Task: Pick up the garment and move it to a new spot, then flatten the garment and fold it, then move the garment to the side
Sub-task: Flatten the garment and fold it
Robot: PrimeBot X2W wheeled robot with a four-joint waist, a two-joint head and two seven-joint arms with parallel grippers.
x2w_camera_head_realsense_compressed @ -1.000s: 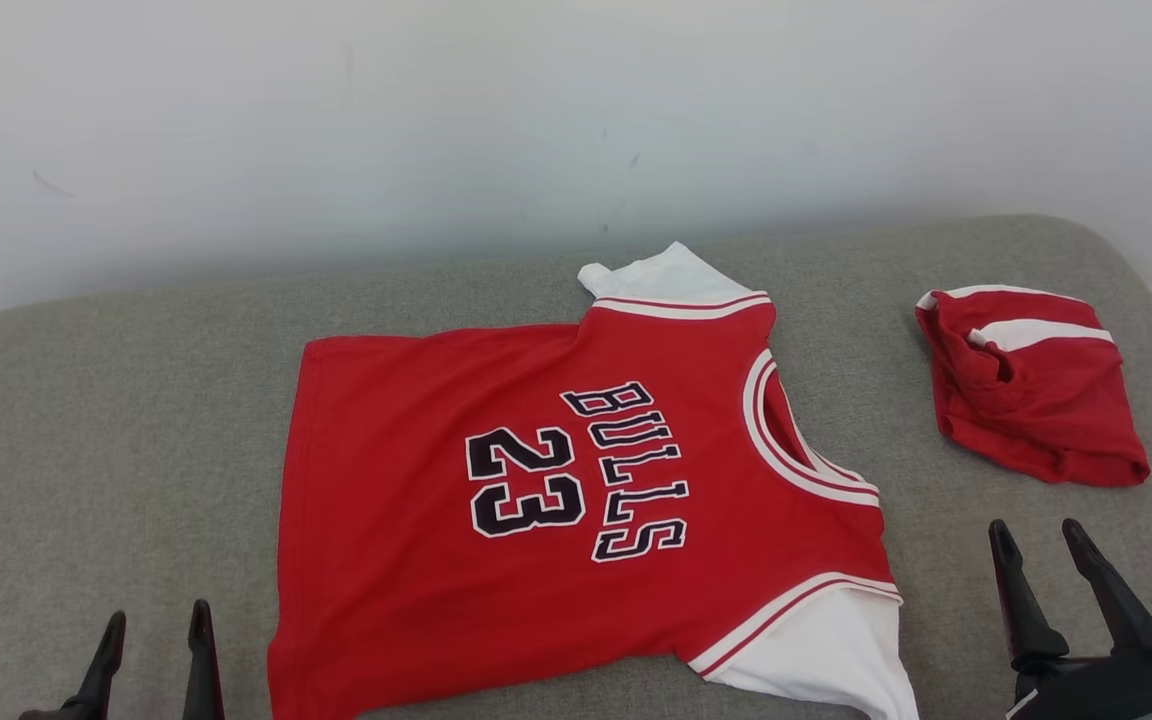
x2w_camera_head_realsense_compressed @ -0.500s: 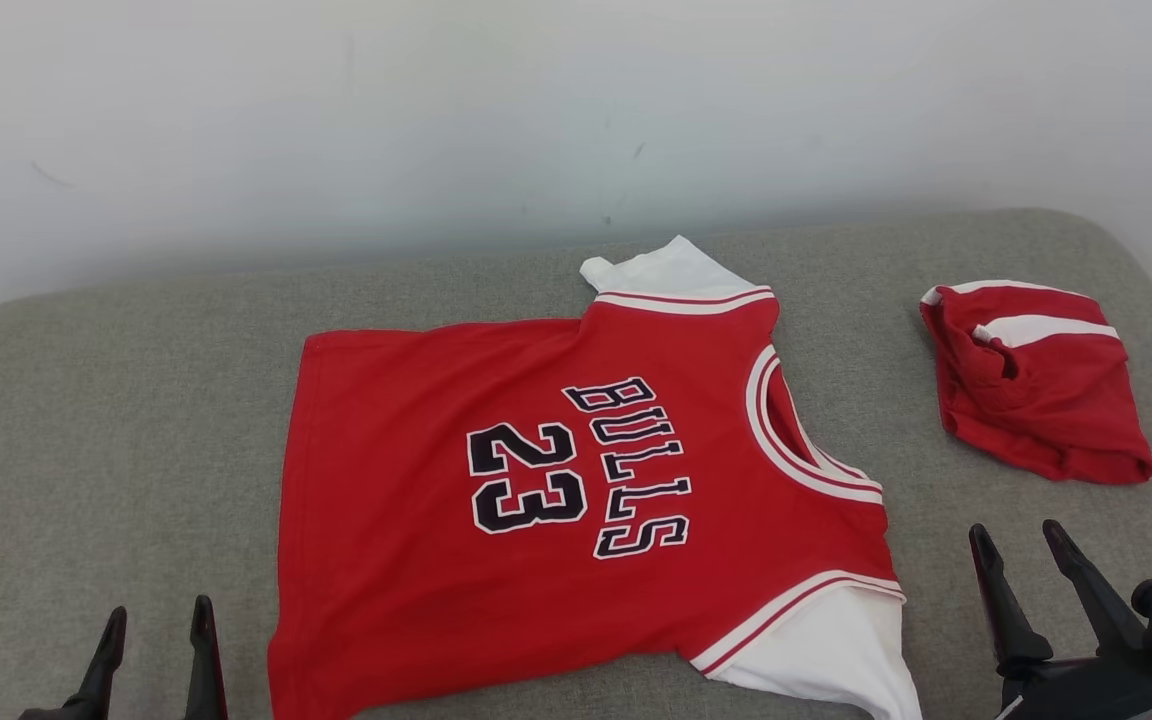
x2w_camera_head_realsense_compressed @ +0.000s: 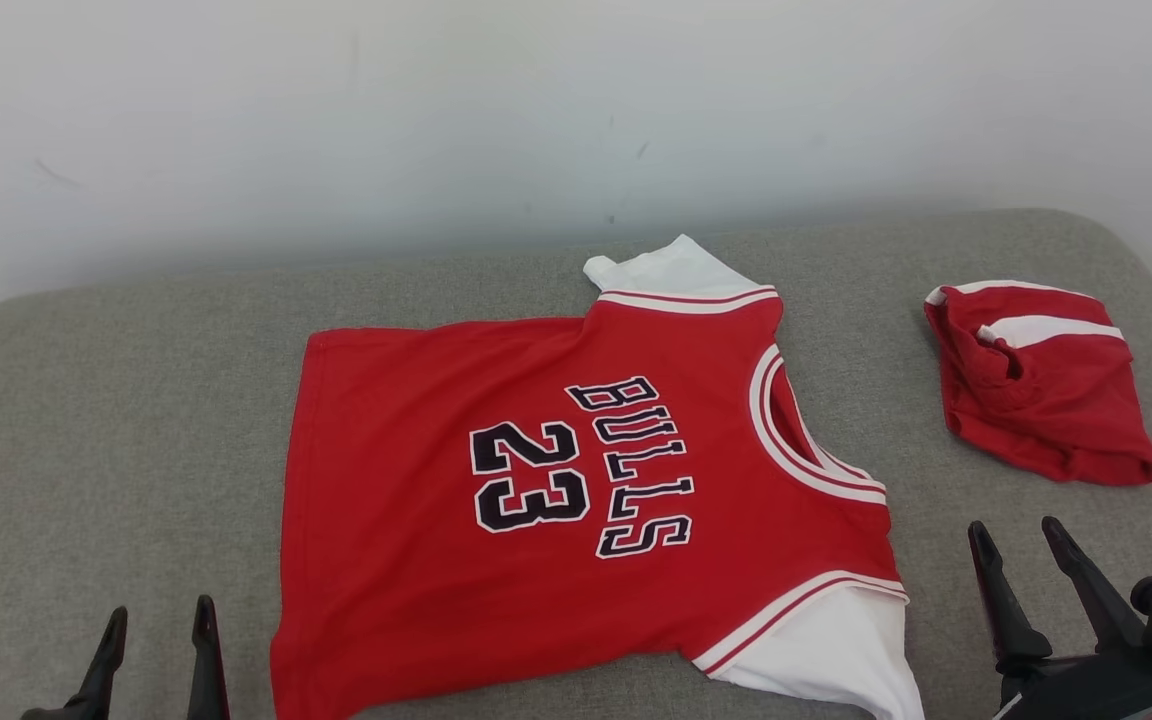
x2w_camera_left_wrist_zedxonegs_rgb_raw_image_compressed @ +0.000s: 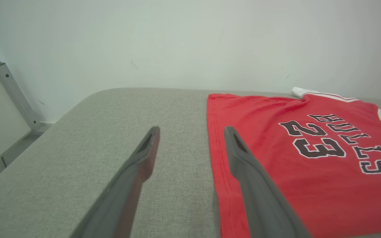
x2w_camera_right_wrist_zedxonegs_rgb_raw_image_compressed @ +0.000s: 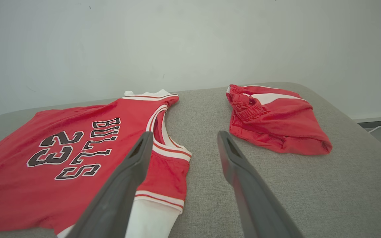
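Note:
The garment [x2w_camera_head_realsense_compressed: 386, 420] is a red "BULLS 23" jersey with white sleeves. It lies spread flat in the middle of the grey padded surface [x2w_camera_head_realsense_compressed: 86, 400], collar toward the right. My left gripper [x2w_camera_head_realsense_compressed: 159, 608] stands open at the lower left, just off the jersey's hem, holding nothing. In the left wrist view the hem of the jersey [x2w_camera_left_wrist_zedxonegs_rgb_raw_image_compressed: 276, 185] runs beside the right finger of that gripper [x2w_camera_left_wrist_zedxonegs_rgb_raw_image_compressed: 191, 129]. My right gripper [x2w_camera_head_realsense_compressed: 1014, 526] stands open at the lower right, just right of the near white sleeve. In the right wrist view this gripper [x2w_camera_right_wrist_zedxonegs_rgb_raw_image_compressed: 184, 134] points between the jersey [x2w_camera_right_wrist_zedxonegs_rgb_raw_image_compressed: 12, 185] and the shorts.
Folded red shorts [x2w_camera_head_realsense_compressed: 1046, 400] with a white stripe lie at the right of the surface, also seen from the right wrist [x2w_camera_right_wrist_zedxonegs_rgb_raw_image_compressed: 276, 122]. A white wall runs behind. The surface rounds off at both ends; a metal post [x2w_camera_left_wrist_zedxonegs_rgb_raw_image_compressed: 12, 92] stands past its left end.
My right gripper has edged a little left toward the jersey's sleeve. The head view has shifted slightly. The jersey, the shorts and the left gripper stay put.

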